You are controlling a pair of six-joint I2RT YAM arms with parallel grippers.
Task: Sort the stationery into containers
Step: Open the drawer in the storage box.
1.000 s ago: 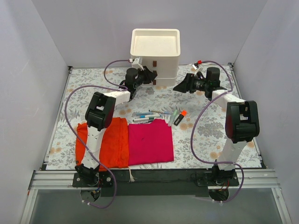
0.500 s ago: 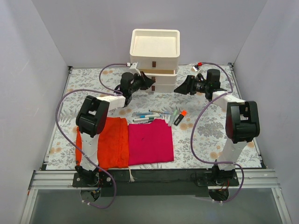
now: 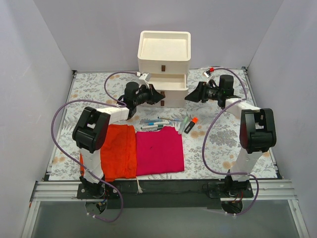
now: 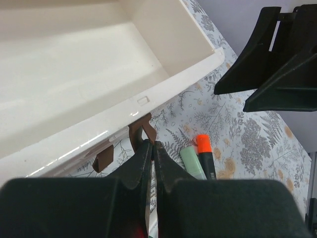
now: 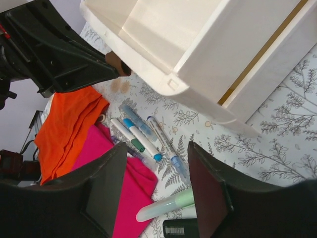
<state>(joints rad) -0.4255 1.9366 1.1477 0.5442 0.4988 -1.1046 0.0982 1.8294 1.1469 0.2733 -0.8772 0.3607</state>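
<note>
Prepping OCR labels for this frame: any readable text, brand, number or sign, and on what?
No text can be read anywhere.
White label on the black highlighter: barcode-like, too small to read.
Any print on the pens: too blurred to tell.
The drawer unit: no marking visible.

Nothing you can actually read anywhere, tbh. Closest thing is a little white barcode-style sticker (image 5: 175, 230) on the black highlighter (image 5: 171, 223) at the bottom of the right wrist view, and its print's too tiny to make out.
</note>
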